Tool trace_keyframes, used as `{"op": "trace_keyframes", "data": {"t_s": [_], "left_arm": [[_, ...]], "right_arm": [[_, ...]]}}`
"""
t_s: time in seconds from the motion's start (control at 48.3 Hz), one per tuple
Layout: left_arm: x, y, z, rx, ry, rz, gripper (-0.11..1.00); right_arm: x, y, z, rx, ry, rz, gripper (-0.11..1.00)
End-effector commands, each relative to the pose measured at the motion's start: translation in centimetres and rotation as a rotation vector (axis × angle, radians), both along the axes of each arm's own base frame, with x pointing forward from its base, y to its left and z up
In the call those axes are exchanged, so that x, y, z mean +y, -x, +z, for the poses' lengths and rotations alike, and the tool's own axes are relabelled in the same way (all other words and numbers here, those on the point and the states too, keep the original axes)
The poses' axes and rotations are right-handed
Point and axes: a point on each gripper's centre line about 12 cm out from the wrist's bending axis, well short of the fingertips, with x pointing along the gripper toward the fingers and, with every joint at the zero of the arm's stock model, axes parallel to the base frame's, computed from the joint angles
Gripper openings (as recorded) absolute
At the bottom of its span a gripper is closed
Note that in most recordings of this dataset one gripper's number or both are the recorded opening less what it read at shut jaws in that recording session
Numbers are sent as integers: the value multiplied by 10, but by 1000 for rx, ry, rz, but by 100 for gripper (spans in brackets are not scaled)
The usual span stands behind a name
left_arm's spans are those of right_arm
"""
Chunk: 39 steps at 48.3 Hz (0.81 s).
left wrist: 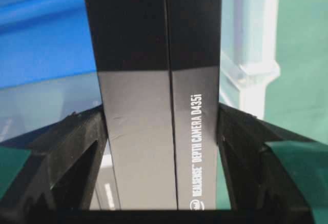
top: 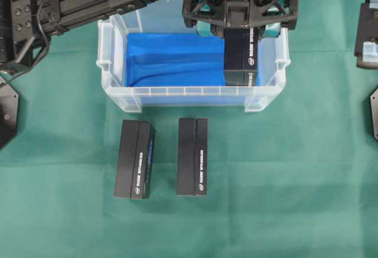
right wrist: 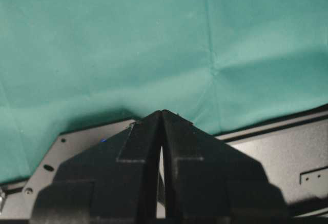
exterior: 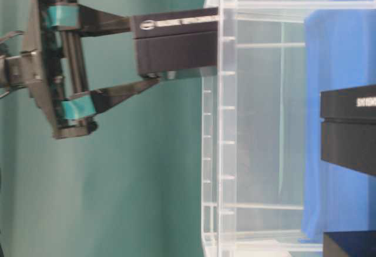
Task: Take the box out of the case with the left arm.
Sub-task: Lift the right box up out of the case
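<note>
Overhead: left tool [top: 239,29] clamping box [top: 239,54] upright

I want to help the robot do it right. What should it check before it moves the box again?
1. Left gripper shut on the box from both sides: ok.
2. Box lifted free of the case: not ok; table-level view shows its end past the rim.
3. Bare green table to set it down: ok.
4. Two boxes already on the table out of the way: ok.
5. Right gripper shut, parked aside: ok.
6. Whether the box is slipping: cannot tell.
</note>
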Motion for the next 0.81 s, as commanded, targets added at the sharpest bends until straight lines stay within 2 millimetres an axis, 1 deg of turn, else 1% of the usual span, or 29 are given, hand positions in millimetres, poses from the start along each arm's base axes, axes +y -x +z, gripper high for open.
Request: {"op": "trace_keyframes", "data": {"t_s": [0.0, 0.145, 0.248, 0.497, 0.787], "left_arm": [[-4, 10, 36, -67, -9, -5, 61], [-5, 16, 50, -76, -11, -4, 61], [-4, 19, 57, -85, -13, -2, 61], [-6, 23, 61, -87, -12, -3, 61], [-6, 23, 61, -86, -15, -1, 61]], "right_arm": [[0, -1, 4, -14, 0, -2, 2], [0, -1, 4, -13, 0, -4, 2], [0, -1, 4, -14, 0, -4, 2], [0, -1, 3, -11, 0, -4, 2], [0, -1, 3, -13, 0, -4, 2]]}}
